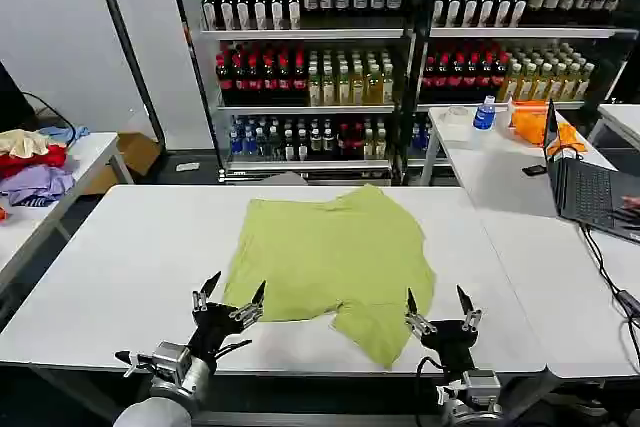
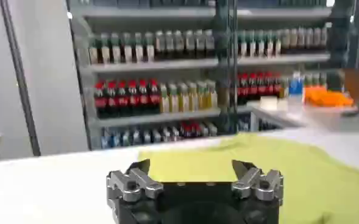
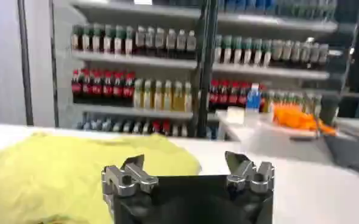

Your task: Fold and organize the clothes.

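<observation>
— status of t-shirt?
— spread rumpled at frame centre on white table, one sleeve sticking out at lower right. no fold made yet.
— grippers?
— left gripper and right gripper at bottom edge, fingers apart, holding nothing.

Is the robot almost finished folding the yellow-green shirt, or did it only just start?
Only just starting. The lime yellow-green soft fabric T-shirt lies spread on the white table, rumpled, with no neat fold yet. Nothing is in hand: the left gripper and right gripper are both open at the table's near edge, gripping nothing. All the folding and tidying is left.
</observation>
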`<action>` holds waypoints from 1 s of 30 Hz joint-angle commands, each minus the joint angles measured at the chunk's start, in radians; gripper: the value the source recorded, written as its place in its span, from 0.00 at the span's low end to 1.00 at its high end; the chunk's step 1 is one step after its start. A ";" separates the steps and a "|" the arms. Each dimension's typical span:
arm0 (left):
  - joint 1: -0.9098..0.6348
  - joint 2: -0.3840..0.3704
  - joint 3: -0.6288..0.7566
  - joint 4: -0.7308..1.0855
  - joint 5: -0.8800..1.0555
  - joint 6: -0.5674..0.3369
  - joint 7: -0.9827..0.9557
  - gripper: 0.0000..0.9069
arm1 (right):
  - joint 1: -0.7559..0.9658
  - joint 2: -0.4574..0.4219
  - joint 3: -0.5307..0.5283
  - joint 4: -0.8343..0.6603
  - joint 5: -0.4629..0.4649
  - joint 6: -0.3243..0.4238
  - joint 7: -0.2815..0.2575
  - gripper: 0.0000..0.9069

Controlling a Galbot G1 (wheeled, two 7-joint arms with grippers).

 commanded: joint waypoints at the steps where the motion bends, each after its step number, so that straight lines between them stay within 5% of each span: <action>1: -0.033 0.043 0.008 0.064 -0.022 0.169 -0.020 1.00 | 0.057 -0.010 -0.084 -0.054 0.093 -0.118 0.057 1.00; 17: -0.105 0.034 0.051 0.185 -0.020 0.168 -0.060 0.96 | 0.076 0.032 -0.193 -0.125 0.105 -0.155 0.108 1.00; 18: -0.107 0.031 0.054 0.185 -0.019 0.168 -0.061 0.86 | 0.076 0.033 -0.193 -0.125 0.106 -0.156 0.109 1.00; 19: -0.110 0.027 0.058 0.186 -0.018 0.168 -0.063 0.41 | 0.073 0.036 -0.200 -0.126 0.109 -0.164 0.110 1.00; 21: -0.113 0.024 0.063 0.189 -0.017 0.168 -0.067 0.04 | 0.070 0.037 -0.205 -0.130 0.115 -0.171 0.113 1.00; 22: -0.114 0.022 0.066 0.192 -0.016 0.167 -0.069 0.02 | 0.069 0.038 -0.210 -0.136 0.129 -0.177 0.117 1.00; 24: -0.114 0.020 0.069 0.192 -0.016 0.166 -0.069 0.02 | 0.065 0.042 -0.218 -0.144 0.154 -0.179 0.129 0.59; 25: -0.111 0.019 0.070 0.190 -0.016 0.166 -0.068 0.02 | 0.060 0.043 -0.222 -0.144 0.165 -0.181 0.133 0.19; 27: -0.107 0.020 0.072 0.187 -0.016 0.165 -0.067 0.02 | 0.051 0.043 -0.225 -0.140 0.173 -0.182 0.135 0.00; 30: -0.103 0.021 0.072 0.184 -0.017 0.163 -0.065 0.02 | 0.040 0.042 -0.227 -0.132 0.175 -0.182 0.135 0.00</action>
